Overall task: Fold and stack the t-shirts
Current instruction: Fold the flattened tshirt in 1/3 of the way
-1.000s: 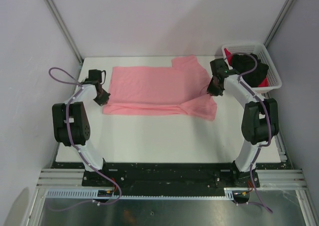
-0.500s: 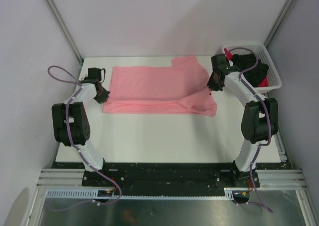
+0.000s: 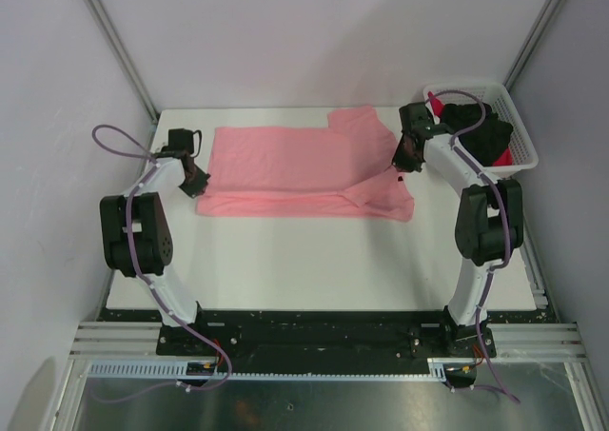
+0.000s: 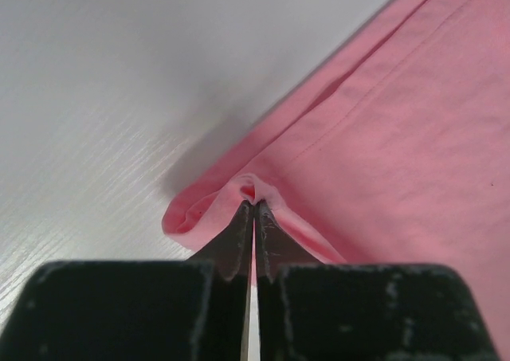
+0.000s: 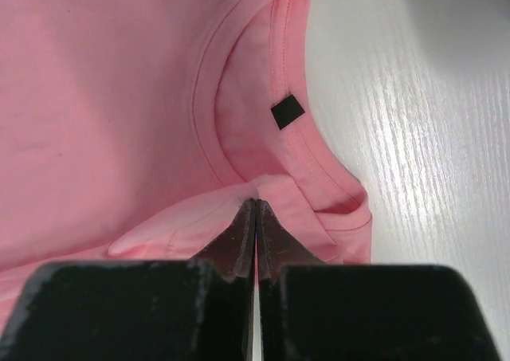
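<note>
The salmon-pink t-shirt lies spread across the back of the white table, its near long edge folded over. My left gripper is shut on the shirt's left corner; the left wrist view shows a pinch of pink cloth between the tips. My right gripper is shut on the shirt's edge by the collar; the right wrist view shows the neck with its dark label. A black shirt and a bright red shirt sit in the basket.
The white lattice basket stands at the table's back right corner, just behind my right arm. Grey walls and metal posts enclose the table at the back and sides. The table's near half is bare white.
My right gripper has moved slightly back with the pink cloth, drawing the right sleeve part toward the back. The left gripper has barely moved.
</note>
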